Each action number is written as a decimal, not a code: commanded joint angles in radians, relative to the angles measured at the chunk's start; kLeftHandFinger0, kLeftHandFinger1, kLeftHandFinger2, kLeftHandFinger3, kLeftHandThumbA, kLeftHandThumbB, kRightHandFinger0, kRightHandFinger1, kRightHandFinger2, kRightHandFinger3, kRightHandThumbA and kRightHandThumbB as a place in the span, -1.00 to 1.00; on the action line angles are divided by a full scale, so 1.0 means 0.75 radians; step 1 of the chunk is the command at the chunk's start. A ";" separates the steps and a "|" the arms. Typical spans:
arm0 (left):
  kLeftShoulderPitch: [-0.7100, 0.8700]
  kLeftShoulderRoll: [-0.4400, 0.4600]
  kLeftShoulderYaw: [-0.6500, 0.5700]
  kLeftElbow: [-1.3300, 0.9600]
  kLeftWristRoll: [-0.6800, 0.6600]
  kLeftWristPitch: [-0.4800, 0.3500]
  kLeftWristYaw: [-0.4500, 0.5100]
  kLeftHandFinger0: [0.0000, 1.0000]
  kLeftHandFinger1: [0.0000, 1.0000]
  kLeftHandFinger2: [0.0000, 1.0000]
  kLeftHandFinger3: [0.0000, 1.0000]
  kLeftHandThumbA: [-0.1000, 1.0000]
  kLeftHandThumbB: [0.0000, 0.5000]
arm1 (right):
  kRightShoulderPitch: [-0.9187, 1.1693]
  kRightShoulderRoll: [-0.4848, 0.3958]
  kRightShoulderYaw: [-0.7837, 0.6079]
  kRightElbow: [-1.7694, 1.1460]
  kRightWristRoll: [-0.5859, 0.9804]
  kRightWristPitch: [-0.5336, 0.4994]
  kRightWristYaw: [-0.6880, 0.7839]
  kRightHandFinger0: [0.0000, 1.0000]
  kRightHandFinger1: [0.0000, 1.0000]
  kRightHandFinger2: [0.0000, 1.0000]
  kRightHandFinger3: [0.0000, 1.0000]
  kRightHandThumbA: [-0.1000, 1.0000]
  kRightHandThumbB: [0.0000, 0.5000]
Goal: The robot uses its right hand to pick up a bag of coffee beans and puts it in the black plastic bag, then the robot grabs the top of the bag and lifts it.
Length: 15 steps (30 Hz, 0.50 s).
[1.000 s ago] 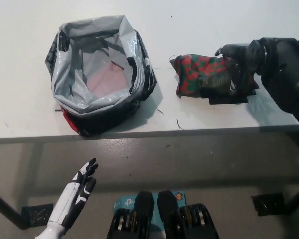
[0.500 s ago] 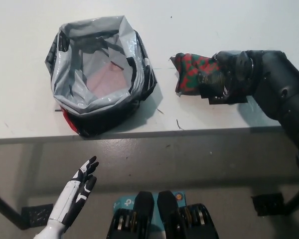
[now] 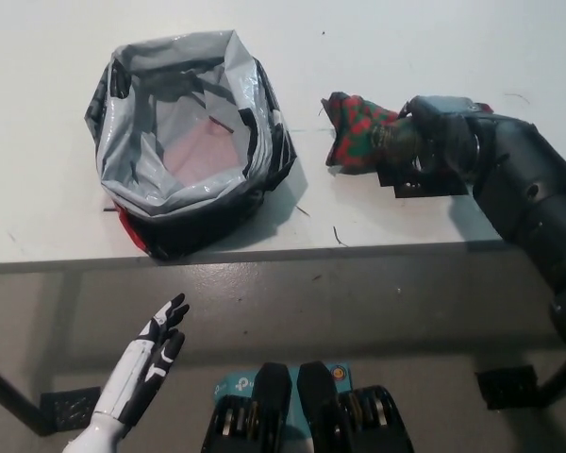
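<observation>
White desk [image 3: 434,38] fills the upper half of the frame; its front edge runs across the middle, with grey floor [image 3: 377,321] below. Upper left of centre: the black plastic bag [image 3: 191,142], standing open, its grey inner lining rolled outward at the rim and a pale pinkish patch visible inside; a spot of red shows at its lower left base. Upper right of centre: the bag of coffee beans [image 3: 351,132], red and green patterned, lying on the desk well apart from the plastic bag; the black right robot hand [image 3: 417,146], entering from the right edge, is closed around its right end, though the exact finger placement is hard to make out against the dark casing. Lower left: the white left robot hand [image 3: 153,357], fingers spread and holding nothing, resting below the desk edge.
</observation>
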 commanded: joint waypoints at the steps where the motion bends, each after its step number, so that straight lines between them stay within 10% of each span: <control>1: -0.026 0.013 -0.001 -0.017 0.015 -0.045 -0.010 1.00 1.00 1.00 1.00 1.00 0.04 | 0.031 -0.001 -0.053 0.031 0.049 -0.122 -0.162 -0.91 -0.36 0.24 0.32 -1.00 -0.46; 2: -0.026 0.012 0.000 -0.016 0.011 -0.041 -0.012 1.00 1.00 1.00 1.00 1.00 0.05 | 0.034 -0.010 -0.067 0.031 0.052 -0.147 -0.185 -0.84 -0.07 0.66 0.61 -1.00 -0.53; 5: -0.030 0.011 0.000 -0.011 0.014 -0.048 -0.010 1.00 1.00 1.00 1.00 1.00 0.04 | 0.036 -0.019 -0.123 0.038 0.096 -0.200 -0.197 -0.86 0.17 0.97 0.87 -1.00 -0.60; 15: -0.034 0.010 0.002 -0.013 0.012 -0.041 -0.011 1.00 1.00 1.00 1.00 1.00 0.01 | -0.012 -0.011 -0.459 0.063 0.359 -0.149 -0.016 -0.59 0.47 0.96 0.78 -1.00 -0.42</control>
